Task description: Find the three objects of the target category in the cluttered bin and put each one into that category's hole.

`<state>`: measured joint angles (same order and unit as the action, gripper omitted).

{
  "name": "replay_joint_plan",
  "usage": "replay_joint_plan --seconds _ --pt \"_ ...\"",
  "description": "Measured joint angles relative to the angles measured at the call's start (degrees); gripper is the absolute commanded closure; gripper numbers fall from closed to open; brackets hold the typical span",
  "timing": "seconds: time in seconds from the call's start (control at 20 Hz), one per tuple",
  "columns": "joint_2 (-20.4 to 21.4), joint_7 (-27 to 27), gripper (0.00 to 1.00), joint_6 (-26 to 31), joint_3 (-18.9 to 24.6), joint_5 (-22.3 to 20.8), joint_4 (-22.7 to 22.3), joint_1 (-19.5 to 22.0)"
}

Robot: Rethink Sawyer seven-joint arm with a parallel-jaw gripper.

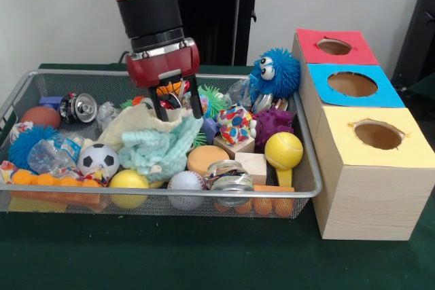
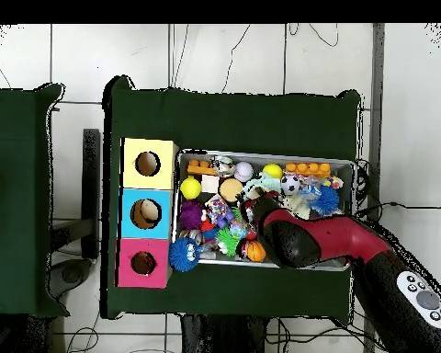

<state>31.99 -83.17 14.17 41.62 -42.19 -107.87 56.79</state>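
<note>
Gripper (image 1: 175,103) open in bin (image 1: 170,193), orange basketball (image 1: 171,88) just behind

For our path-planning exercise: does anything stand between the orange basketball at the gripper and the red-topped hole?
Yes: the blue spiky ball sits by the bin rim, between the orange basketball at the gripper and the red-topped hole. Lifting high should clear it.

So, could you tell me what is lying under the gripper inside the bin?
Under the gripper, in the bin, lies a cream cloth beside a mint knitted cloth. Something orange shows behind the open fingers. Whatever lies beneath the cloths is covered.
</note>
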Motion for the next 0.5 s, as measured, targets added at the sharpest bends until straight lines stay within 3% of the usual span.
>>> replay_joint_plan --seconds 0.5 --pt "-3.98 0.0 0.0 -3.9 0.35 -3.74 0.62 2.4"
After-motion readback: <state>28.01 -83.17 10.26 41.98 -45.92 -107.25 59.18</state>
